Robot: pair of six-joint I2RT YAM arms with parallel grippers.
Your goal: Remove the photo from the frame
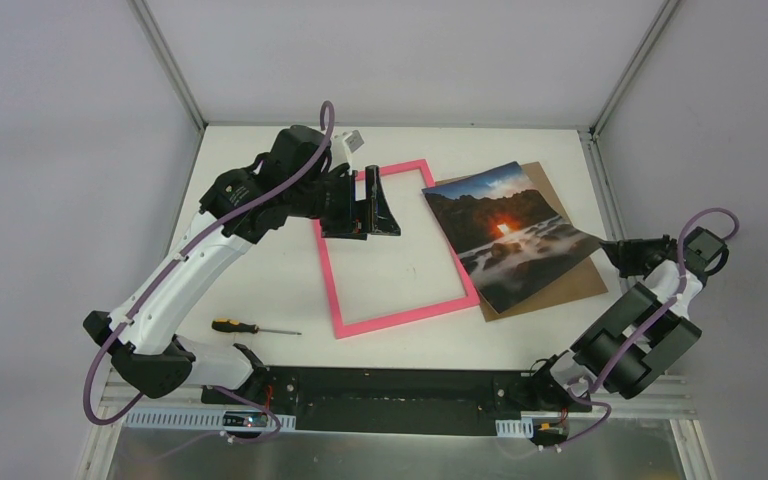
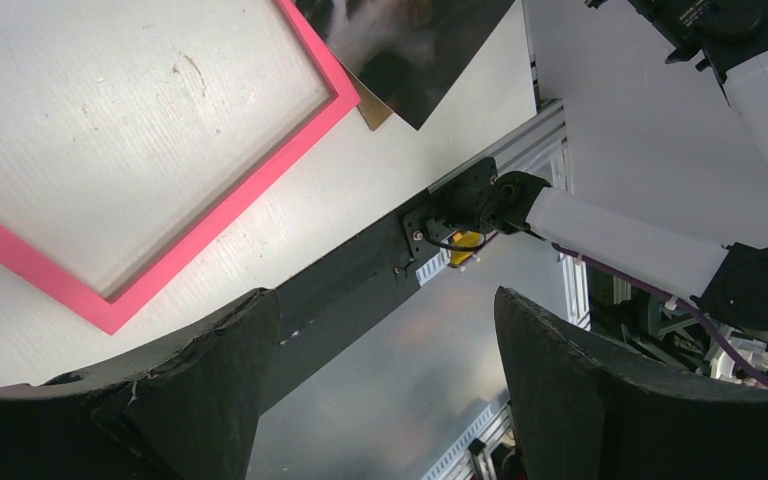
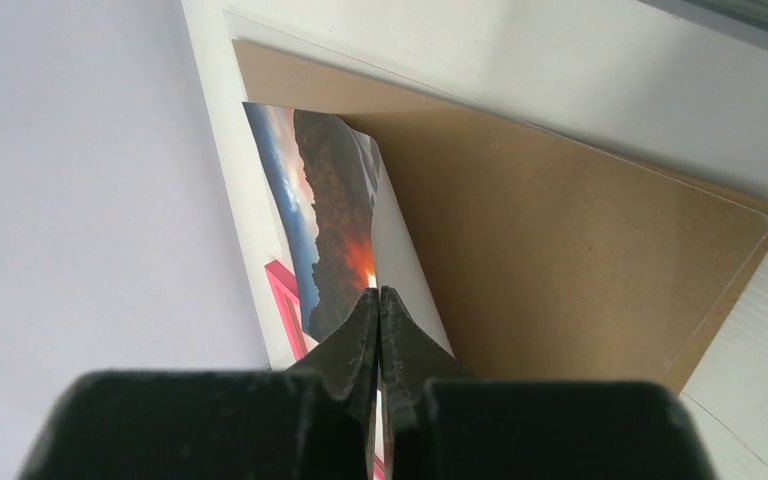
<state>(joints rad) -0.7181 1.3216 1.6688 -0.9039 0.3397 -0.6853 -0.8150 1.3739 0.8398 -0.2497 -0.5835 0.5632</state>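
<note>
A hard pull could crease or tear the photo, pinched at its right corner by the fully closed right pincer. It lies curled on its brown backing board, just right of the pink frame, over which the left pincer hangs wide open, empty.

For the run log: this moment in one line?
photo: out of frame | right jaws: shut on photo | left jaws: open over frame
</note>
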